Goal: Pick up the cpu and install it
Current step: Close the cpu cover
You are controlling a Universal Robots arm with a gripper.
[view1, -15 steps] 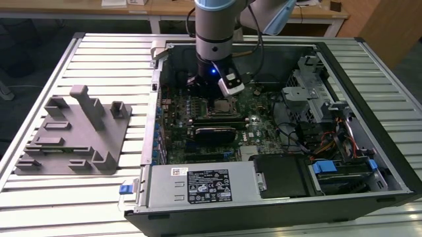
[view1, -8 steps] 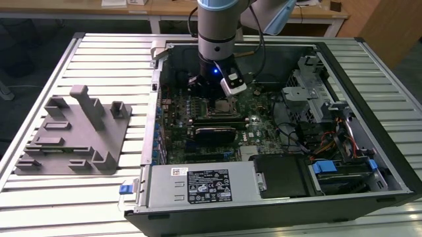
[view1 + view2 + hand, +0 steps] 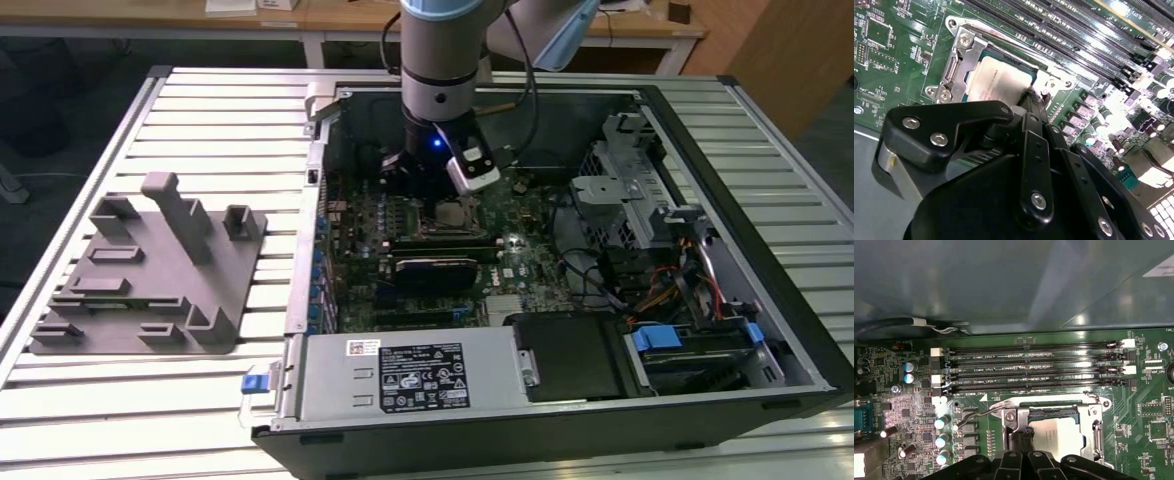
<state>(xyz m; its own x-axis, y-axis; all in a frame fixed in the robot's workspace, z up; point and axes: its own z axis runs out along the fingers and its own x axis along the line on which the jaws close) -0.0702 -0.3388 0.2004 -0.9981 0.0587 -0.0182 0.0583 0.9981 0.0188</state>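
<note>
Seating step: the black gripper point(image 3: 1030, 96) pinches the silvery-grey square cpu point(image 3: 999, 77) at its tips, inside the silver metal socket frame point(image 3: 960, 52); release needs flat seating.

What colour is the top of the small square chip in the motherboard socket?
Silvery-grey metal; the small square cpu shows best in the second wrist view.
</note>
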